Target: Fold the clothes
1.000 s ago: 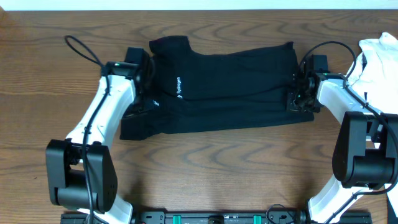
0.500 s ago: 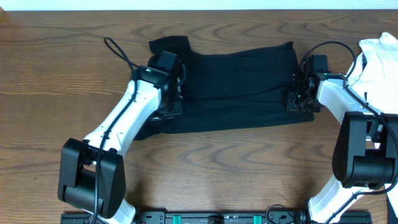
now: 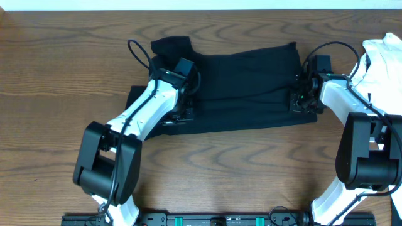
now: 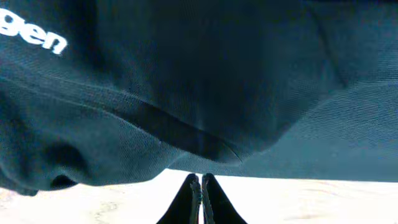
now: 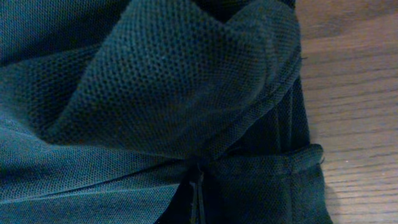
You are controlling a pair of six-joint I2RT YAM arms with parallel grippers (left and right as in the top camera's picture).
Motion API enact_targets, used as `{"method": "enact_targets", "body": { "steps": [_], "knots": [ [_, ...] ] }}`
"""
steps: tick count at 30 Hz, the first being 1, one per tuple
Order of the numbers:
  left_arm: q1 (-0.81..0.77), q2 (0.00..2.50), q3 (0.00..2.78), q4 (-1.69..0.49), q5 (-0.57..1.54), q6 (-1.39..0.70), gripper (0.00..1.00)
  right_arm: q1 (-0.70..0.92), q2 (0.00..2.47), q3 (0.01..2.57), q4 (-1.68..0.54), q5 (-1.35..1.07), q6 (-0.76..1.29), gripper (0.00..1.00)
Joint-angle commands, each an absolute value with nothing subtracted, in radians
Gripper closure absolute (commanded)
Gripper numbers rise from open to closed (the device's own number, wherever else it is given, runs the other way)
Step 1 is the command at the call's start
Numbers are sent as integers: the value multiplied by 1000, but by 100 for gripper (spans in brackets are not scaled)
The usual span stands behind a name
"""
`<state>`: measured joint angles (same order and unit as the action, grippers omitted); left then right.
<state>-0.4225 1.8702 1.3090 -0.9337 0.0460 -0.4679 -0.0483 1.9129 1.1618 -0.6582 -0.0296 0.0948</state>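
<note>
Closed on T-shirt (image 3: 251,88): right fingers; left fingers (image 4: 188,200) shut, empty | chest text (image 4: 38,38) cropped

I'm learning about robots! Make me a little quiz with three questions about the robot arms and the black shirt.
1. True or false: the black T-shirt lies on a wooden table.
2. What lies at the table's edge beside the right arm? A) a white garment B) a red cup C) a book
3. Fill the gap: the left gripper and the right gripper are both ___.

Key: 1 true; 2 A; 3 shut.
</note>
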Motion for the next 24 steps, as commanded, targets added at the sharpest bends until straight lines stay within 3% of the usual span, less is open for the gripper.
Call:
{"method": "enact_targets", "body": {
  "steps": [1, 8, 24],
  "knots": [
    [-423, 1889, 1296, -933, 41, -473, 94, -72, 1949, 1130, -665, 29, 99, 99],
    [-423, 1910, 1271, -907, 33, -473, 94, -72, 1949, 1130, -666, 29, 99, 99],
    [-422, 1916, 1264, -611, -47, -411, 94, -72, 1949, 1130, -666, 29, 99, 99]
  ]
}}
